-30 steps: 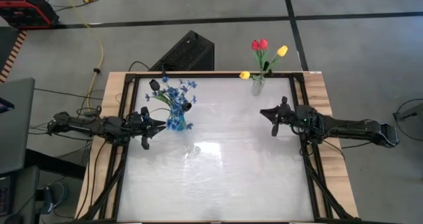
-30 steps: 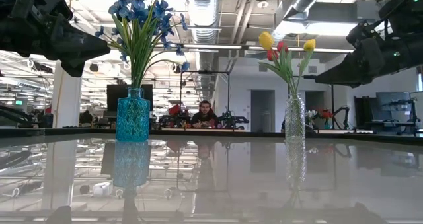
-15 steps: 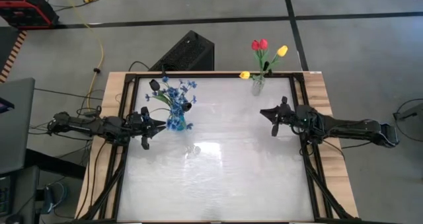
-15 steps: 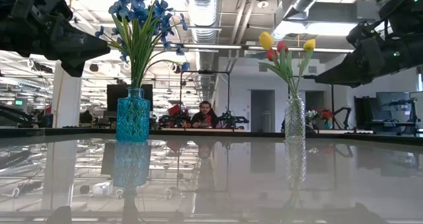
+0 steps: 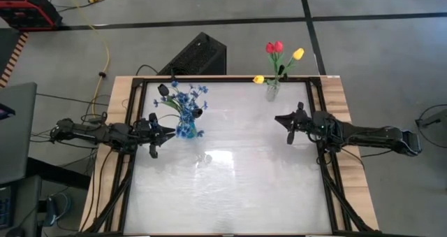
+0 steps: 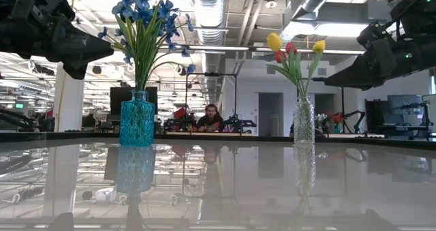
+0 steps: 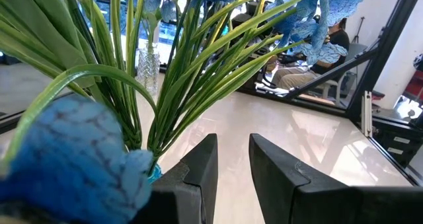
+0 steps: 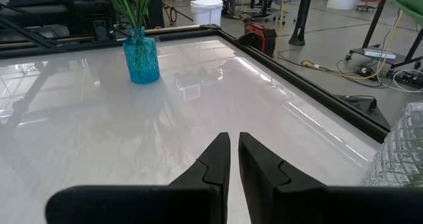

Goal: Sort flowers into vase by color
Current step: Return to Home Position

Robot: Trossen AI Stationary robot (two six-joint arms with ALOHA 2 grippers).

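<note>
Blue sprays [image 5: 188,96], black-headed blooms [image 5: 163,90]: stood in blue vase [image 5: 186,131], left side of bench [image 5: 230,188] | red tulips [image 5: 274,47], yellow tulips [image 5: 298,54]: stood in clear vase [image 5: 272,91], bench's far edge, right side | left tool [image 7: 232,145]: just beside blue vase, fingers slightly parted, empty | right tool [image 8: 234,139]: above right side, fingers nearly together, empty

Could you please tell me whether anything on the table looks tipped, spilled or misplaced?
Nothing stands out: the blue vase with its blue sprays and the clear vase with its tulips both stand upright.
</note>
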